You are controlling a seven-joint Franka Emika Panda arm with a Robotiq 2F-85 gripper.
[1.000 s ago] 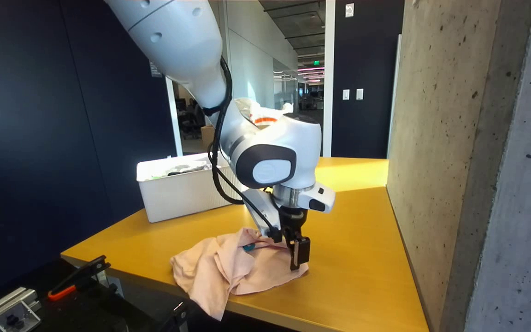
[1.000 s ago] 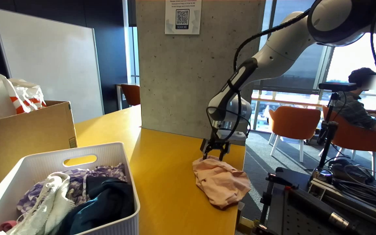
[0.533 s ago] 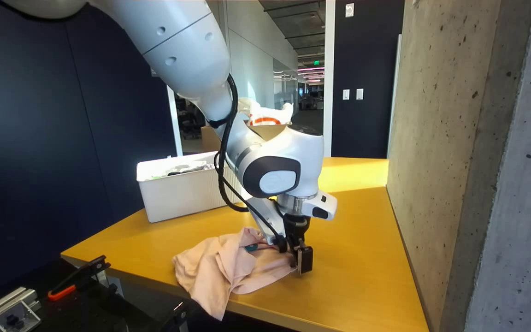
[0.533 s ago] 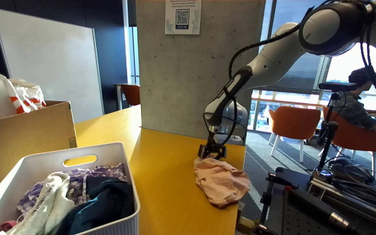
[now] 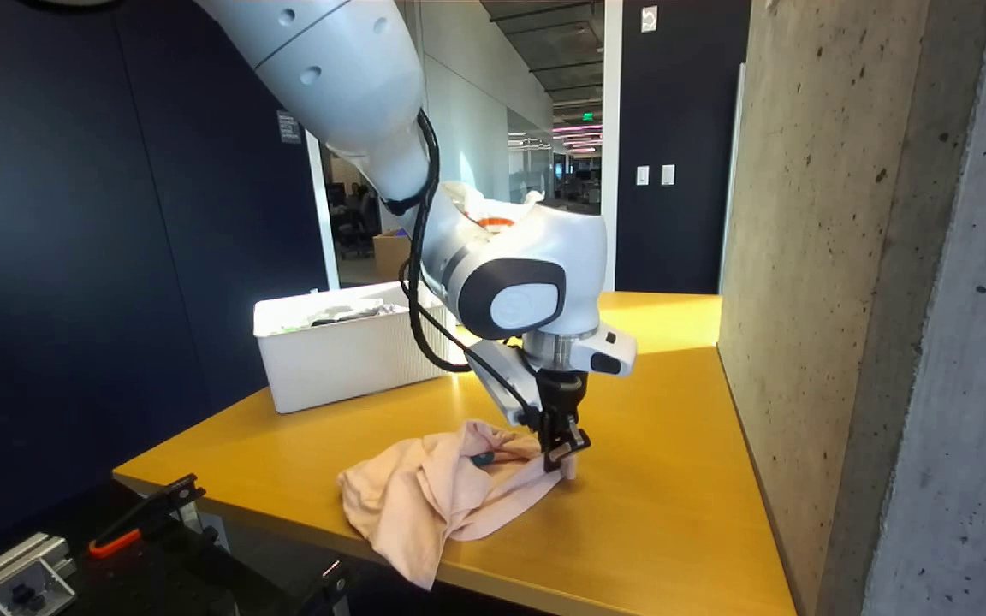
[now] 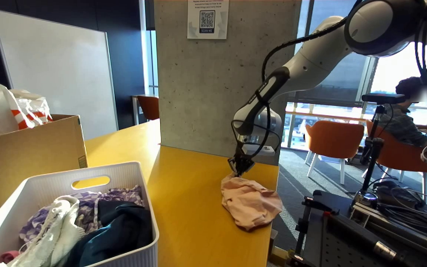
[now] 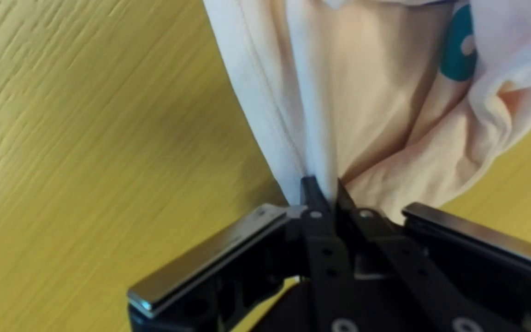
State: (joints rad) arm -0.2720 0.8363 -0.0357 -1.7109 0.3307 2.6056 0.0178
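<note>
Fold of pink cloth [image 7: 376,92] pinched by the tool [image 7: 325,189]

The tool is almost fully closed, with gathered cloth clamped between its fingers [image 7: 311,191]. In an exterior view, the cloth is spread in loose folds across the near part of the yellow counter [image 5: 656,522], with its tip draped over the near edge. A teal mark [image 7: 457,53] is shown among the folds. Farther off to the left, a white bin [image 5: 347,364] holding fabrics [image 6: 121,226] can be seen.

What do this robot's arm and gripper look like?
The arm is mostly white with rounded segments and a pale oval cap ringed in black. A thick black cable runs along it, held by a black strap. The gripper is mainly black, with slim jointed fingers and metallic-looking plates.
</note>
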